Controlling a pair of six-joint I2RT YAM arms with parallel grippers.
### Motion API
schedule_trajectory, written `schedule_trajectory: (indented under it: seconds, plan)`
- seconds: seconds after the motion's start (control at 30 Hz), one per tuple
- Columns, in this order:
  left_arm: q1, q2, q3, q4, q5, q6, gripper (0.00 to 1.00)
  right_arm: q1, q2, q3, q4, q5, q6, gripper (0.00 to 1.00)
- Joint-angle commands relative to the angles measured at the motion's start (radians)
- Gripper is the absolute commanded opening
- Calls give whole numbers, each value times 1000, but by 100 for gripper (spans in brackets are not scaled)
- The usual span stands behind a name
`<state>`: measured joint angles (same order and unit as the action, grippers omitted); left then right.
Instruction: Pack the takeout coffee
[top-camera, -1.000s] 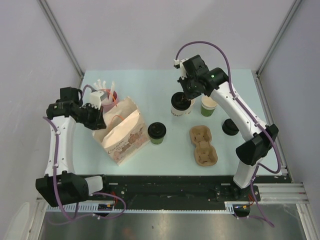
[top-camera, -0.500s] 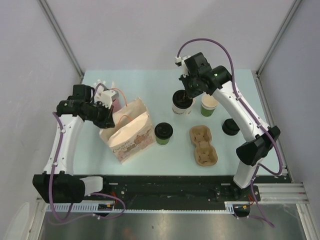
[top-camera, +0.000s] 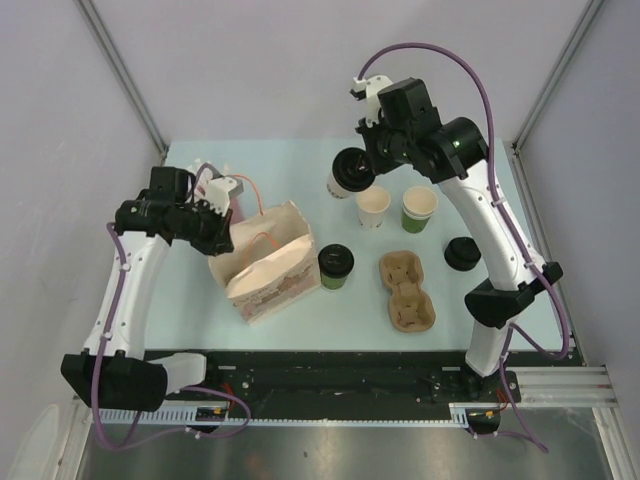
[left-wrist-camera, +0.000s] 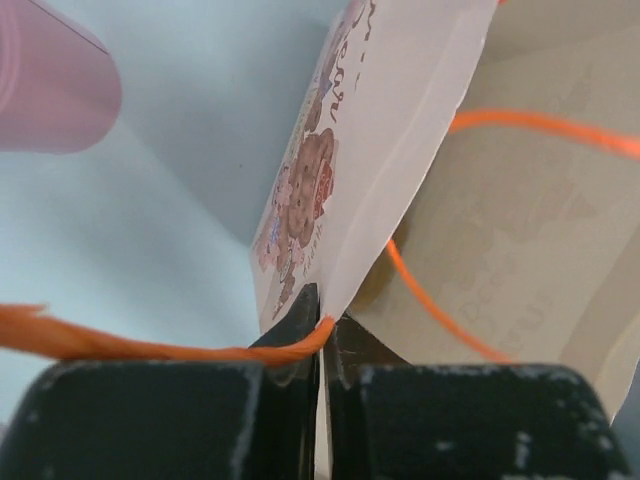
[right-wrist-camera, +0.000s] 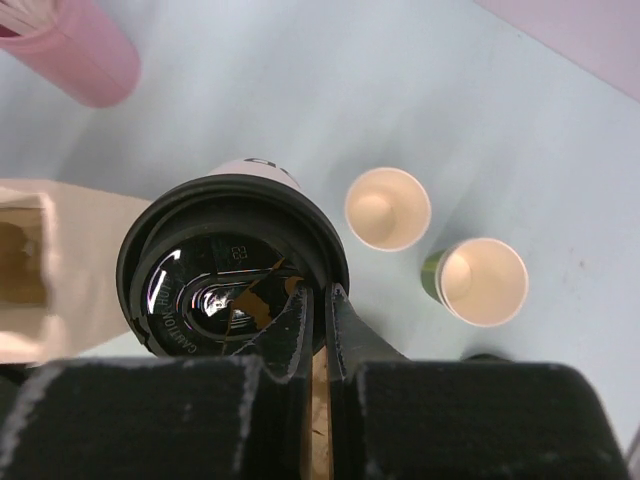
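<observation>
My right gripper (top-camera: 362, 170) (right-wrist-camera: 322, 305) is shut on the rim of the white lidded cup (top-camera: 345, 172) (right-wrist-camera: 232, 265) and holds it in the air, above the table behind the bag. The dark green lidded cup (top-camera: 336, 266) stands on the table next to the paper bag (top-camera: 265, 262). My left gripper (top-camera: 222, 228) (left-wrist-camera: 322, 322) is shut on the bag's top edge (left-wrist-camera: 390, 170) beside its orange handle (left-wrist-camera: 150, 345), holding the bag open and tilted.
A lidless white cup (top-camera: 373, 207) (right-wrist-camera: 387, 208) and a lidless green cup (top-camera: 419, 208) (right-wrist-camera: 483, 281) stand at the back. A brown pulp tray (top-camera: 407, 291) lies right of centre, a loose black lid (top-camera: 461, 253) beyond it. A pink holder (top-camera: 228, 196) (right-wrist-camera: 75, 50) stands behind the bag.
My right gripper has lifted the white lidded cup off the table, uncovering the lidless white cup. My left gripper has pulled the bag to the right, pushing the green cup along with it.
</observation>
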<state>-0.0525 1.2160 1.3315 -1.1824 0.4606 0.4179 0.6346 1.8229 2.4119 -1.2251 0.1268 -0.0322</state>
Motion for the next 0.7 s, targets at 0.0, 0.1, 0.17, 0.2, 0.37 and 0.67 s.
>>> schedule_trajectory:
  seconds: [0.0, 0.1, 0.17, 0.2, 0.37, 0.67]
  plan:
    - [-4, -52, 74, 7, -40, -21, 13, 66, 16, 98, -21, -27, 28, 0]
    - [-3, -53, 81, 7, -37, -24, 21, 126, 3, 107, 27, -62, 51, 0]
    - [-3, -55, 90, 7, -37, -30, 24, 158, 3, 113, 71, -73, 52, 0]
    - [-3, -52, 90, 9, -36, -30, 27, 189, 7, 119, 81, -69, 57, 0]
    - [9, -58, 101, 9, -66, -22, 38, 234, 64, 187, 177, -75, 97, 0]
    - [49, -75, 117, 0, -77, -30, 39, 315, 182, 234, 174, -38, 35, 0]
